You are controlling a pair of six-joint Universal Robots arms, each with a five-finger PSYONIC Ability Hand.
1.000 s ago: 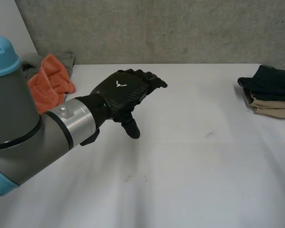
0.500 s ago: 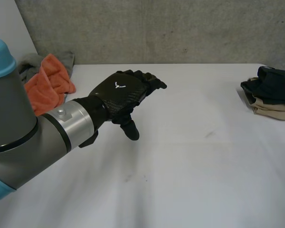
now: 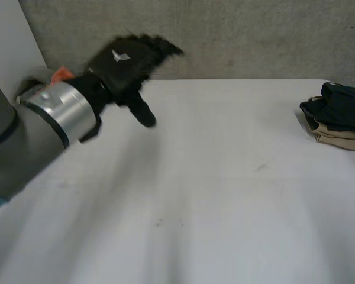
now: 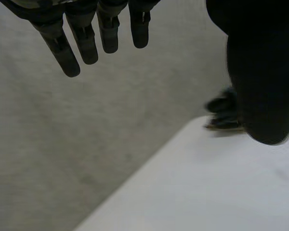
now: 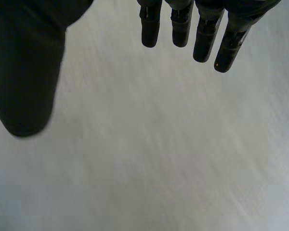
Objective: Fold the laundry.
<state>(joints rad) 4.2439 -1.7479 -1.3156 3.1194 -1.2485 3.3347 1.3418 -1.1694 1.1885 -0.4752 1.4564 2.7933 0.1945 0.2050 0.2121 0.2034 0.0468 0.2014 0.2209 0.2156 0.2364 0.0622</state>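
Reading this as the gap between garments, I have nothing in either hand and no cloth laid out on the white table (image 3: 225, 195). My left hand (image 3: 130, 62) hangs high above the table's far left corner, against the grey wall (image 3: 254, 35). In its wrist view the fingers (image 4: 85, 41) are straight and slightly spread, with the thumb held apart and nothing between them. My right hand (image 5: 181, 29) is swinging up fast, out of the head view, with its fingers straight, side by side, and also empty.

The laundry sits in two places. A sliver of orange cloth (image 3: 60, 74) peeks out just behind my left arm (image 3: 53, 118) at the far left corner. I take it for part of the unfolded heap, though the arm hides most of it. At the far right edge is a folded pile (image 3: 337, 118), a dark piece on top of a beige one, which looks done.

My judgement is that the step in hand is fetching the next piece. That calls for bringing the left hand down onto the orange cloth, closing the fingers on a single layer, and dragging it to the open middle to spread it flat.

As for writing, I can read none. The back of the left hand carries a small white mark, but I cannot make it out as letters.
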